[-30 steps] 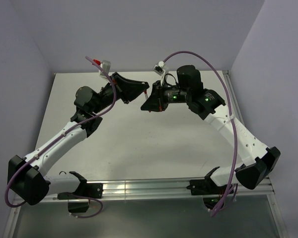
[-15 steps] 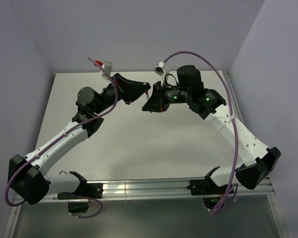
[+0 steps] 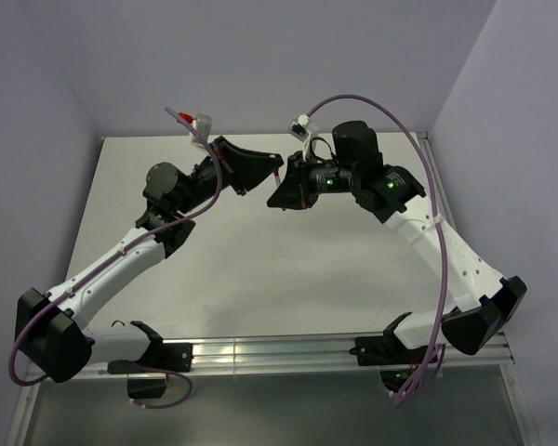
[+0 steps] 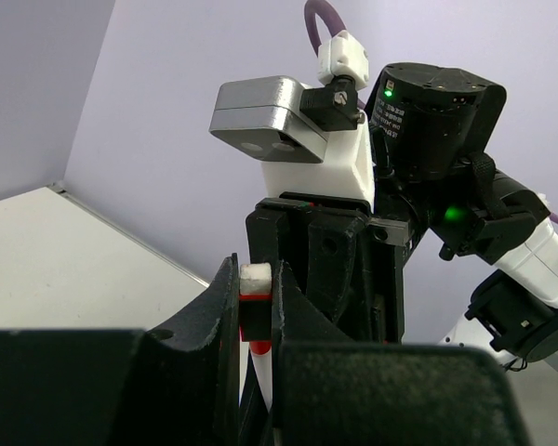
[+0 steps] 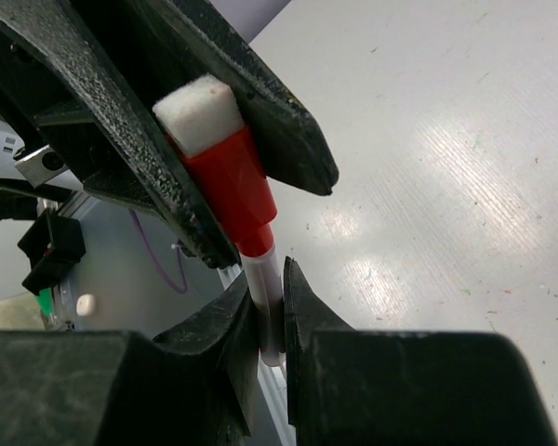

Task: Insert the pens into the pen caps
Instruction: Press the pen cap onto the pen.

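Both grippers meet in mid-air above the back of the table (image 3: 260,269). My left gripper (image 3: 277,169) (image 4: 256,311) is shut on a red pen cap (image 4: 255,321) (image 5: 225,186) with a white end (image 5: 200,113). My right gripper (image 3: 275,193) (image 5: 268,297) is shut on a thin white pen barrel (image 5: 263,279) (image 4: 262,376). The pen's end sits inside the red cap, and the two are in line. The other pens and caps do not show in any view.
Purple cables (image 3: 391,121) arch over both arms. Lilac walls (image 3: 260,56) close the table at the back and sides. A metal rail (image 3: 270,353) runs along the near edge between the arm bases.
Both grippers have drifted very slightly to the right together. Each keeps the same hold on its part.
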Robot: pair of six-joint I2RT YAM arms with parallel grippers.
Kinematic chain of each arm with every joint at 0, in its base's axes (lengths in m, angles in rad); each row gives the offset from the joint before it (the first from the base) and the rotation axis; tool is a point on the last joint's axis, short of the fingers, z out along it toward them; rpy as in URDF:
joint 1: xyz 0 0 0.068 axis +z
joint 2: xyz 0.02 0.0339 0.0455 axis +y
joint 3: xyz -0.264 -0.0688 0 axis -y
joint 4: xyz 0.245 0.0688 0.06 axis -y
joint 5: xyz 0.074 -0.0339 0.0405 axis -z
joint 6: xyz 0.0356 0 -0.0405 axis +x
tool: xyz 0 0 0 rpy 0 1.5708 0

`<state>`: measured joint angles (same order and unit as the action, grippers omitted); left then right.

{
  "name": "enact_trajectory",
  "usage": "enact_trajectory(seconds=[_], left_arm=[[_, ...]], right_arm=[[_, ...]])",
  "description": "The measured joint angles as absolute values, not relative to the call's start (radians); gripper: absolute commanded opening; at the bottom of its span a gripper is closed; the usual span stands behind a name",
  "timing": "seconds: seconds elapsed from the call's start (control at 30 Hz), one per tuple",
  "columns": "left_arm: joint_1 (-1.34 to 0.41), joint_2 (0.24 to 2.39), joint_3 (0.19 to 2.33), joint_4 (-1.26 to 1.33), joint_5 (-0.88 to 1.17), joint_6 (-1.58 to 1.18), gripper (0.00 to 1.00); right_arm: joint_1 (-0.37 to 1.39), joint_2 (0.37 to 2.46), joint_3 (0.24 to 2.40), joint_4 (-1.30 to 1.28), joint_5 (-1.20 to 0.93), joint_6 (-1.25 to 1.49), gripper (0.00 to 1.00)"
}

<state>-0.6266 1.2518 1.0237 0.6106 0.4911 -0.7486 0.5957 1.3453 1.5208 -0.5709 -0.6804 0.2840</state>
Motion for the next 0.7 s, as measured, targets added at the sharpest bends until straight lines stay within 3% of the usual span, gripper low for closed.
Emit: enact_trajectory(seconds=[0.7], left_arm=[[-0.661, 1.255, 0.988, 0.641, 0.416, -0.734, 0.00]], right_arm=[[0.595, 1.366, 1.571, -0.656, -0.664, 0.279, 0.00]])
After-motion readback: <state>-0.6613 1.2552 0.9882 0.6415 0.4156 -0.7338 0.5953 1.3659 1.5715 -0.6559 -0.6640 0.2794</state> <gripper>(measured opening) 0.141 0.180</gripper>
